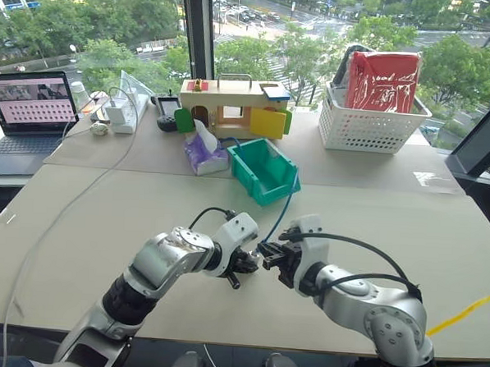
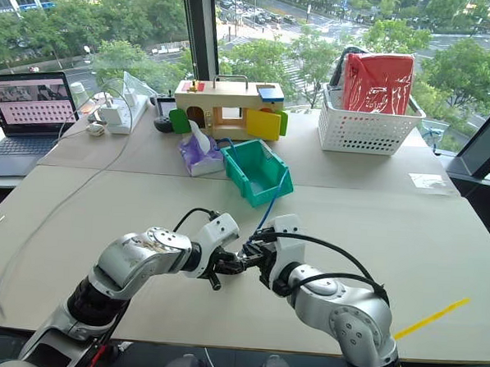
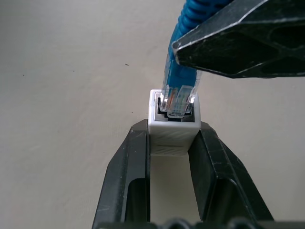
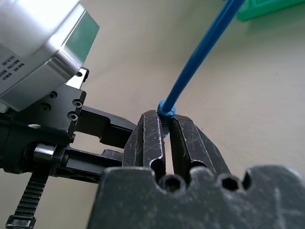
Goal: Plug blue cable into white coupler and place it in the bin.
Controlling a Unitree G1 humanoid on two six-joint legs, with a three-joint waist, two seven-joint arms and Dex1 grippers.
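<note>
Over the table's near edge, L gripper clamps the white coupler; R gripper pinches the blue cable, plug at the socket mouth. I judge seating unfinished; bin drop remains.

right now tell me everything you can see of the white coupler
The white coupler is a tiny boxy block of smooth white plastic, clamped on two sides by the left claw above the table. Its dark socket faces away from that claw. The blue cable, pinched by the right claw, has its clear plug sitting in the socket mouth.
</note>
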